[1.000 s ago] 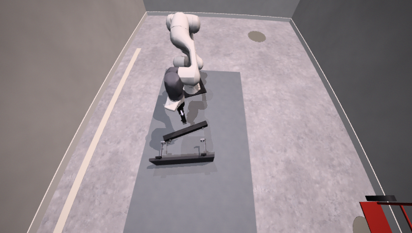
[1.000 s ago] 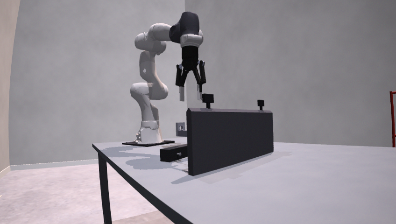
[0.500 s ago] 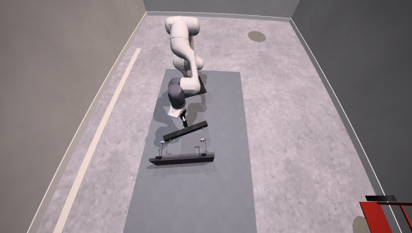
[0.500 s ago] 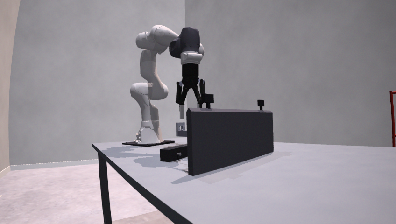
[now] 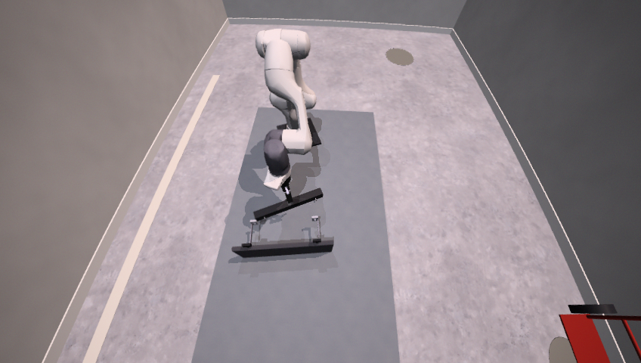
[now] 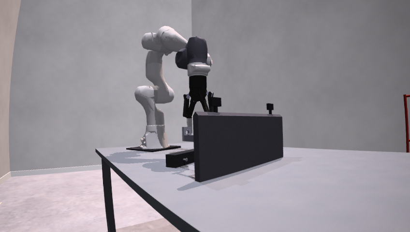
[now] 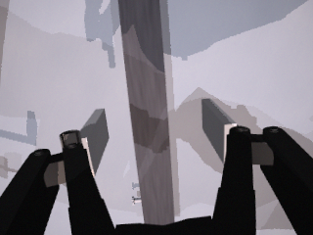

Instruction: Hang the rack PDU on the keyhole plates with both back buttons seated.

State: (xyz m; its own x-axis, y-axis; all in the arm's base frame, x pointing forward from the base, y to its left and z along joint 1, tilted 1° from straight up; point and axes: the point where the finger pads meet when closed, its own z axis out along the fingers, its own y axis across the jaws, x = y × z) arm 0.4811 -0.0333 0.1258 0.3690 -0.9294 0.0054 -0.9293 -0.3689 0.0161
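1. The rack PDU (image 5: pixel 287 204) is a long, slim, matt black bar with square edges. It lies flat on the grey table (image 5: pixel 342 292), askew to the stand in front of it.
2. In the exterior view only the PDU's near end (image 6: pixel 179 158) shows, a blocky black face with one small pale stud on it.
3. The stand is a tall, flat, dark panel (image 6: pixel 238 143), smooth and unmarked, standing upright on the table.
4. Two keyhole plates, one on the left (image 5: pixel 252 223) and one on the right (image 5: pixel 315 219), sit on thin pale metal posts on the arm's side of the panel. The PDU lies just behind them and hangs on neither.
5. The gripper (image 6: pixel 197 110) points straight down over the middle of the PDU, its black linkages angular and glossy.
6. The fingers stand wide open, with pale flat pads at the tips, and hold nothing.
7. From the wrist, the PDU (image 7: pixel 147 92) runs as a dark strip up the gap between the fingers, touching neither side.
8. The arm (image 5: pixel 283 81) is smooth white with rounded joints and a dark grey wrist shell, mounted on a thin black base plate (image 6: pixel 135 149).
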